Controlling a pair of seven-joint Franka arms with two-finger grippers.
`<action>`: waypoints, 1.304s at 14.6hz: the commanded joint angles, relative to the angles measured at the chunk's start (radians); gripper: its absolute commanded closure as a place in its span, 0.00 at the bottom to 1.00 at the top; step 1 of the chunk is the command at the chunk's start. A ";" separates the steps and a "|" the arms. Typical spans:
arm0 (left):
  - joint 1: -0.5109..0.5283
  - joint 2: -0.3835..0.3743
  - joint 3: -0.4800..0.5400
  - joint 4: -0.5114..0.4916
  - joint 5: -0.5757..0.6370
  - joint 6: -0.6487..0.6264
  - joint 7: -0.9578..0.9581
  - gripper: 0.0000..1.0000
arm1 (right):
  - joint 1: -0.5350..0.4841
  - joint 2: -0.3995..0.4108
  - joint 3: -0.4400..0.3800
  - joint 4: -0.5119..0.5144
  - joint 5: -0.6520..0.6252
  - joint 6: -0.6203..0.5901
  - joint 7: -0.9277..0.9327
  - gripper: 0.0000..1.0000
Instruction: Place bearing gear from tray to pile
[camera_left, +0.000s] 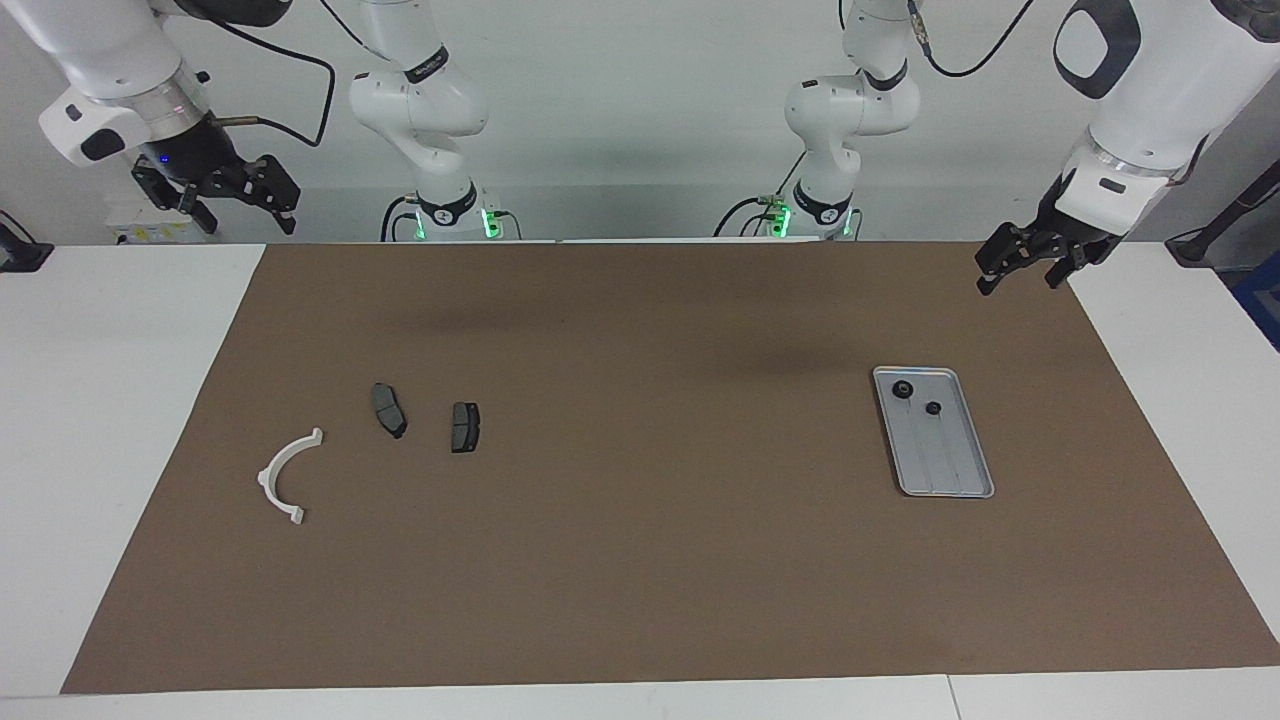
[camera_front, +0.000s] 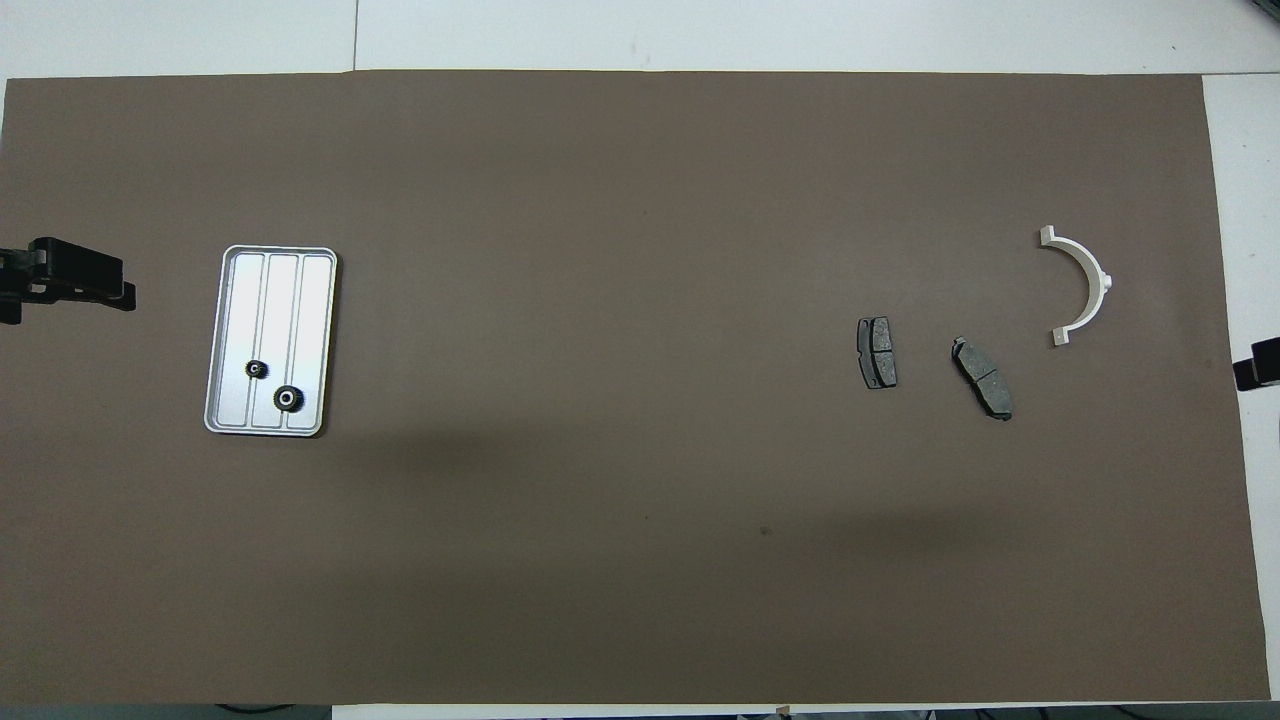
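Start state: both gears in tray, both tools idle & released.

Tray (camera_left: 950, 478) lies flat on brown mat (camera_left: 640, 560) toward left arm's end of counter (camera_left: 100, 400). It holds 2 black bearing gears at the end nearer the robots: larger gear (camera_left: 902, 390), smaller gear (camera_left: 933, 408) just beside it, apart, not stacked, so either looks reachable from above. Left tool (camera_left: 1030, 262) hangs up in the air near tray's robot end, fingers spread, holding nothing; likely the picker. Pile, well apart from tray toward right arm's end: 2 brake pads (camera_left: 388, 409) (camera_left: 464, 427) & white half-ring bracket (camera_left: 288, 475), loosely spaced, room to drop between. Right tool (camera_left: 225, 195) waits raised over counter edge, fingers apart, empty. Mat betw. tray & pile bare; nothing blocks carry.
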 joint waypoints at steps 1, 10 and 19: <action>-0.014 0.012 0.015 0.025 0.006 -0.024 0.003 0.00 | -0.006 0.010 0.004 0.015 -0.001 -0.005 0.002 0.00; -0.019 -0.001 0.008 -0.029 0.008 0.002 -0.007 0.00 | -0.006 0.010 0.004 0.015 -0.001 -0.001 0.002 0.00; -0.014 -0.067 -0.028 -0.215 0.011 0.146 -0.112 0.00 | -0.008 0.010 0.004 0.013 0.001 0.000 0.002 0.00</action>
